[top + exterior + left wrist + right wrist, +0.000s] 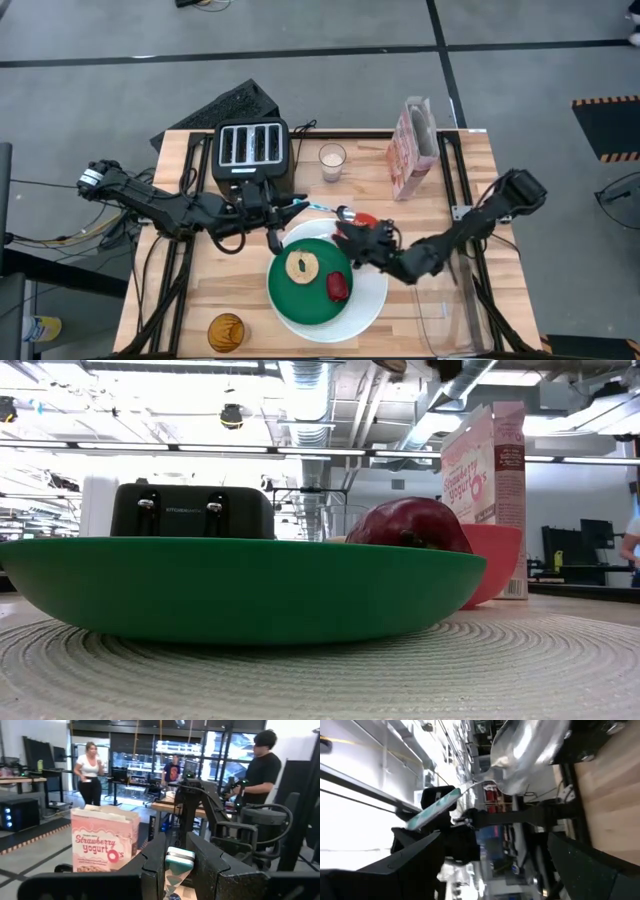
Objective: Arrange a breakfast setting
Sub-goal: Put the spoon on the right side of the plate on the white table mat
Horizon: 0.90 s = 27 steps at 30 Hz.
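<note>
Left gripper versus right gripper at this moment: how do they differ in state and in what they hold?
The left gripper is shut on the blue-handled spoon, clamping its handle, while the right gripper stands open and holds nothing. The left gripper sits in front of the toaster; the right gripper hovers at the far rim of the large white round plate. Both point toward the spoon's bowl end near the small red bowl.

Robotics lab, exposed ceiling ducts (300,400), workbenches (20,782), people standing (90,772), concrete floor (100,90)
</note>
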Available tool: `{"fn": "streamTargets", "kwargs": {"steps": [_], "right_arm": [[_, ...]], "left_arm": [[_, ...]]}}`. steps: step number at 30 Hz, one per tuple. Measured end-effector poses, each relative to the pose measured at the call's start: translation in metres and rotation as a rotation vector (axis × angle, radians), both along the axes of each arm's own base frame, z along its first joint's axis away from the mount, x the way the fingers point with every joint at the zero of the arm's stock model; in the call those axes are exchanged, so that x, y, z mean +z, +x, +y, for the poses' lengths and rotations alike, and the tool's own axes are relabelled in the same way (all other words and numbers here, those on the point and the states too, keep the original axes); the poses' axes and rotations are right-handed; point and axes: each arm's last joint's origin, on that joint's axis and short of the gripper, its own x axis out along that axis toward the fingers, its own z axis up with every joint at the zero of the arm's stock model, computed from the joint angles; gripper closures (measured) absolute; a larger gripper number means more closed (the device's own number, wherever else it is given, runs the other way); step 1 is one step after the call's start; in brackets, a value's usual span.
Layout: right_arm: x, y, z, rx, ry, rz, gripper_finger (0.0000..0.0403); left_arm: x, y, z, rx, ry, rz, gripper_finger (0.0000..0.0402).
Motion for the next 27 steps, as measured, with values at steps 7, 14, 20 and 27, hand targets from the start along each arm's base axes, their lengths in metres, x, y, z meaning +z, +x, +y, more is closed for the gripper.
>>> {"fn": "streamTargets", "kwargs": {"steps": [7,14,20,27], "right_arm": [[0.002,0.034,0.002,-0.038,0.029,-0.085,0.0025],[0.001,0.052,0.001,-0.104,0.030,-0.119,0.0025],[0.013,0.045,0.002,-0.186,-0.030,-0.155,0.0025],[0.023,0.039,-0.005,-0.279,-0.079,-0.144,0.0025]], "left_arm": [[0.000,0.000,-0.001,-0.038,0.020,0.002,0.0347],[0.000,0.000,-0.001,-0.035,0.041,0.007,0.0347],[0.000,0.000,-0.001,-0.020,0.085,0.019,0.0347],[0.002,0.001,0.004,0.006,0.079,0.002,0.0347]]}}
